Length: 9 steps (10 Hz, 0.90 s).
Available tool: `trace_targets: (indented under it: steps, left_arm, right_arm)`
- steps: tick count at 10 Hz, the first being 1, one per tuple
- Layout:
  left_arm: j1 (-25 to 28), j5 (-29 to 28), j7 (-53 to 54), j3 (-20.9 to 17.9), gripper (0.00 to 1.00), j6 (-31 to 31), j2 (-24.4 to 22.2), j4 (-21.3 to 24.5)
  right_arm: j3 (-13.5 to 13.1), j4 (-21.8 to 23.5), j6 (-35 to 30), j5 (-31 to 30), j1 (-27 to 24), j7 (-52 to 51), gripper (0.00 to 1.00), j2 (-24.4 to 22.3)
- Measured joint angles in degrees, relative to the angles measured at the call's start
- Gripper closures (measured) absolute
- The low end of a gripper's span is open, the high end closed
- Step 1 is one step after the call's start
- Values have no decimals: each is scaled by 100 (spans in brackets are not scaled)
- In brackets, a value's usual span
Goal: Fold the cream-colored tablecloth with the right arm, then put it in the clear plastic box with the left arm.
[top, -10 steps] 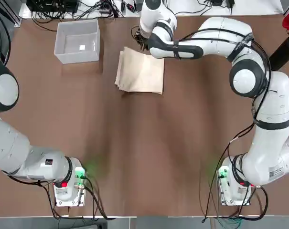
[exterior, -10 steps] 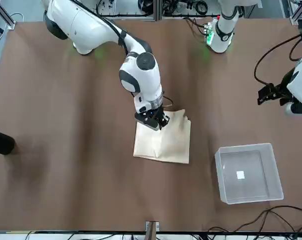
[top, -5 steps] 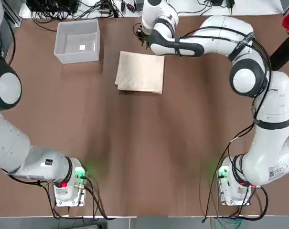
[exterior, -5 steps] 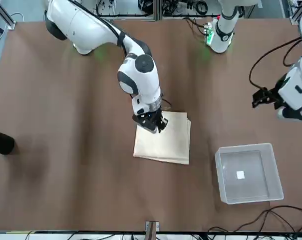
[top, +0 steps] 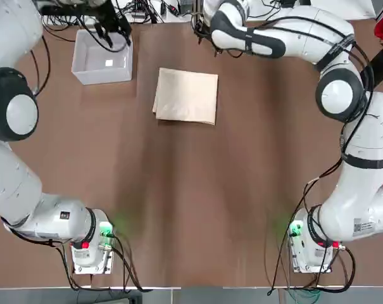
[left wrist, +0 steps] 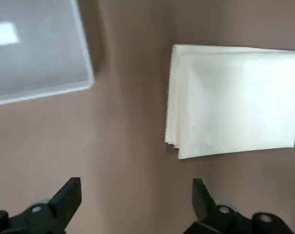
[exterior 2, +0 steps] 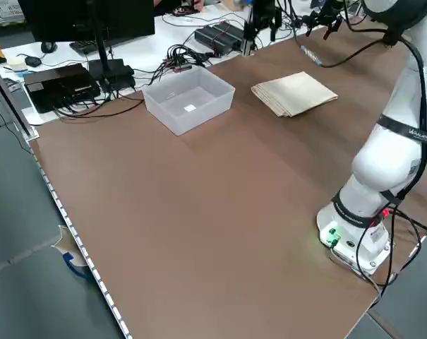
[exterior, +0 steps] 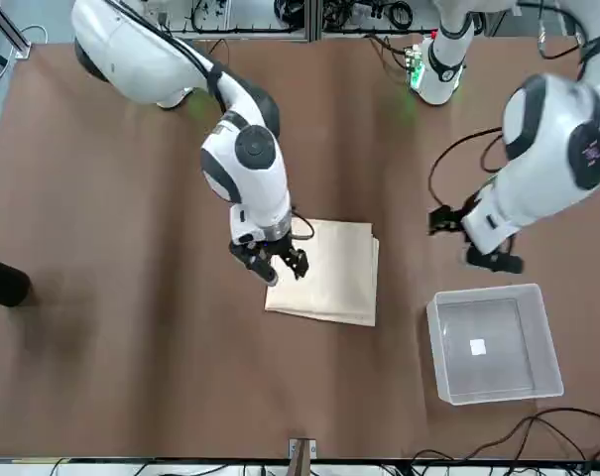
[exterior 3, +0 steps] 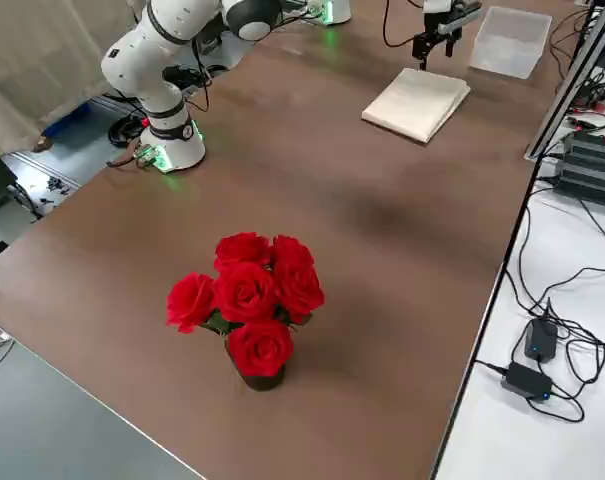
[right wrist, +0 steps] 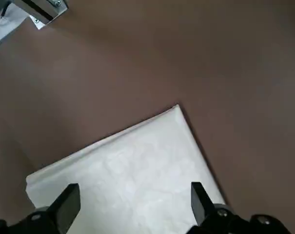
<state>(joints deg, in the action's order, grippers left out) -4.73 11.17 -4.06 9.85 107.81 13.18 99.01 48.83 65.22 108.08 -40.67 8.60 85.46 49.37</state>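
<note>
The cream-colored tablecloth [top: 186, 96] lies folded and flat on the brown table, to the right of the clear plastic box [top: 102, 69]. My right gripper [exterior: 270, 260] hangs open above the cloth's far right corner, holding nothing. In its wrist view the tablecloth [right wrist: 127, 165] lies below the spread fingers [right wrist: 64, 204]. My left gripper [exterior: 473, 241] is open and empty, up in the air near the box [exterior: 508, 347]. The left wrist view looks down on the box [left wrist: 35, 53], the tablecloth [left wrist: 235, 97] and the bare table between them.
A vase of red roses [exterior 3: 247, 305] stands near the table's right edge. Cables and power bricks [top: 102, 7] lie beyond the far edge. A small white sticker [top: 109, 63] sits inside the box.
The right gripper opened, let go of the cloth's far corner and rose away; the cloth now lies flat. The left arm swung in from the left to above the box.
</note>
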Motion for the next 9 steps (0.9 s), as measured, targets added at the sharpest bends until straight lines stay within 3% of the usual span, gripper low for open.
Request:
trace_targets:
  steps: [3, 9]
  left_arm:
    - [12, 527, -2, 183, 0, 1119, 533, 432]
    - [39, 594, -2, 809, 0, 3867, 2199, 675]
  right_arm:
    - [269, -14, -343, 0, -395, -500, 0, -8]
    - [622, -213, -1159, 12, -944, -1377, 0, -118]
